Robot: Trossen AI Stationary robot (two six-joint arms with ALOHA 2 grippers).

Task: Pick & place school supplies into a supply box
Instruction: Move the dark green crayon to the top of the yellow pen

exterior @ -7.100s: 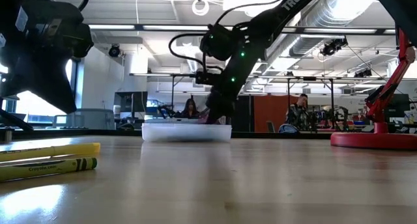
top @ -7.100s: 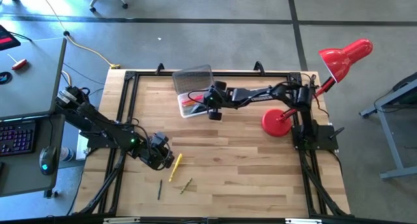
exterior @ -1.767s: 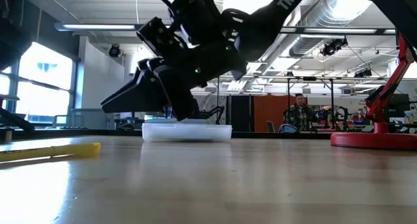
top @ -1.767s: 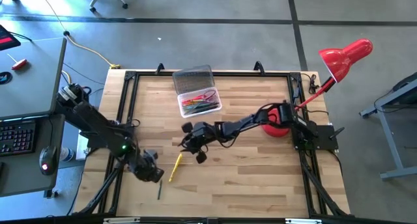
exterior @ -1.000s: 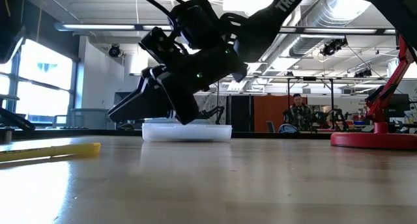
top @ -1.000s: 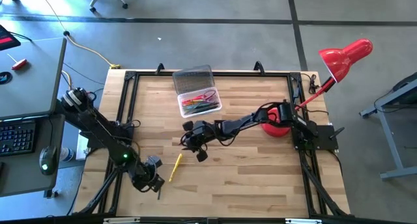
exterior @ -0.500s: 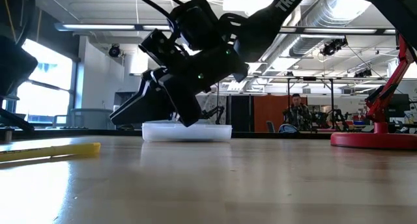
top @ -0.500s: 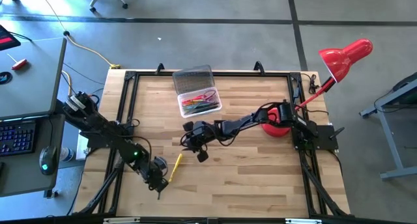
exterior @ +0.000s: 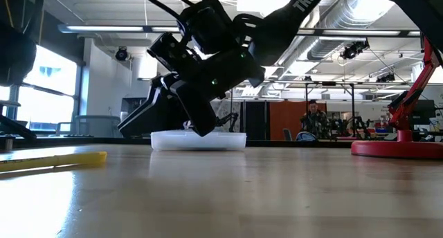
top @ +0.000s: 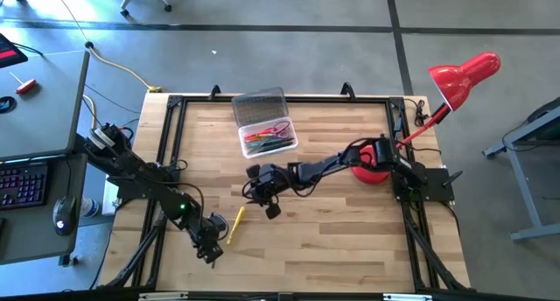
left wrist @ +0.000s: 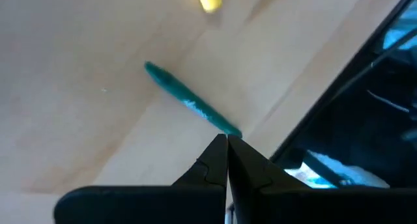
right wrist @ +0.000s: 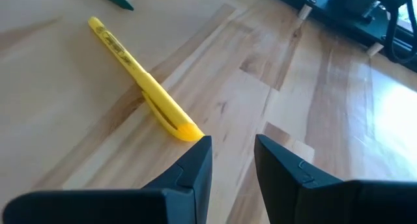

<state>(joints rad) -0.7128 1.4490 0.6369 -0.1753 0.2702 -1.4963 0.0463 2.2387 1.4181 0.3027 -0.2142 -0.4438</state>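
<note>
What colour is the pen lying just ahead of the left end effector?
The pen is green, best seen in the left wrist view.

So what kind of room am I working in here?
Most likely a robotics lab or open workshop: exposed ceiling ducts, a concrete floor around the wooden table, and a desk with a lit keyboard alongside.

Left gripper [left wrist: 227,160], fingertips together, low over wooden table [top: 332,222] near its front left edge; thin green pencil [left wrist: 191,107] on boards just ahead of tips. Right gripper [right wrist: 231,160], fingers parted, mid-table; yellow pen [right wrist: 142,89] lying just ahead of its jaws. Clear plastic rectangular supply box [top: 267,136] farther back, supplies inside.
</note>
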